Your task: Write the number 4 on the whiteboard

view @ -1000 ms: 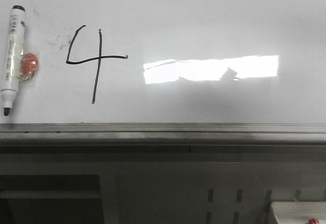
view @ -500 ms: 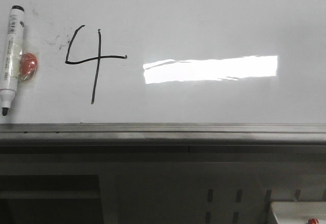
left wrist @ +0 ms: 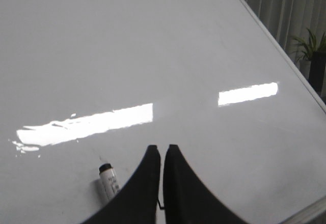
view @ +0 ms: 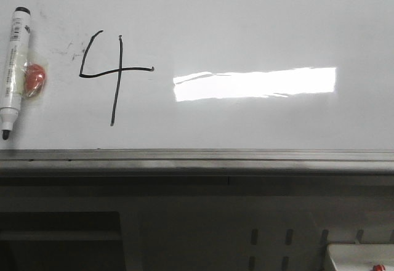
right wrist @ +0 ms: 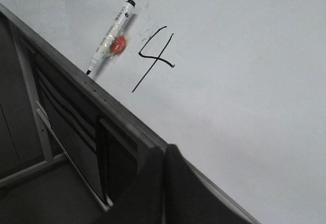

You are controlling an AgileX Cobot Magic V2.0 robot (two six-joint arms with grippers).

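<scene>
Number 4 (view: 112,77) on whiteboard (view: 258,18); marker (view: 13,71) beside.

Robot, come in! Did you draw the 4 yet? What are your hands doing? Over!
Left hand shut, empty. Right hand shut, empty. Number 4 drawn on the whiteboard. Marker stuck beside it, nothing blocking.

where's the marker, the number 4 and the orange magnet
marker (view: 13,68), front view, middle of its white barrel
number 4 (view: 116,69), front view, where the crossbar meets the long vertical stroke
orange magnet (view: 36,79), front view, centre of the orange blob beside the marker
</scene>
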